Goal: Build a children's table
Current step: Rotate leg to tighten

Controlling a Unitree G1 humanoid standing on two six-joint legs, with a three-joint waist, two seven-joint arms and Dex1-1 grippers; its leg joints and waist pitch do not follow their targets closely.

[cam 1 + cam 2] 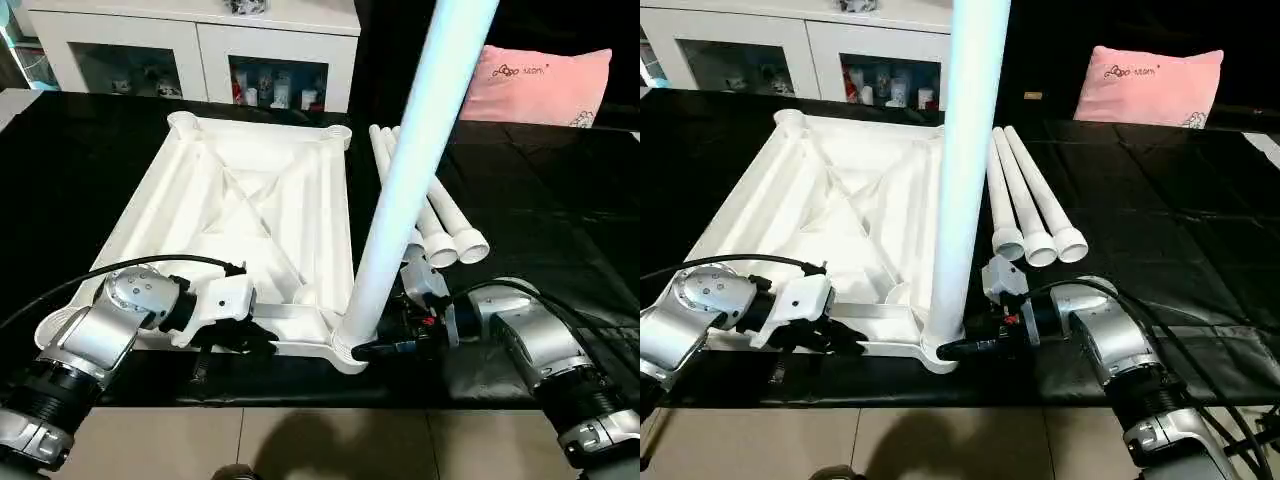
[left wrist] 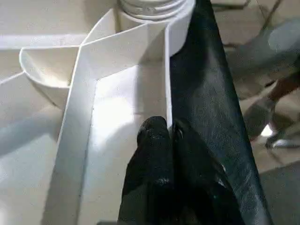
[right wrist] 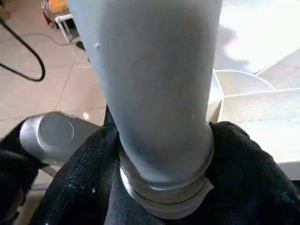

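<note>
Both grippers low at the tabletop's point(image 1: 250, 215) near edge.
Right gripper point(image 1: 965, 349) clasps the upright leg's point(image 1: 400, 170) base in the corner socket; left gripper point(image 1: 240, 335), closed, pinches the rim.

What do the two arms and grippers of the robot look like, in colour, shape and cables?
Both forearms, left and right, are silver metal cylinders ending in black ribbed collars. Each wrist carries a white plastic housing. A black cable arches over the left wrist; black cables loop along the right. The left gripper and right gripper have black fingers.
</note>
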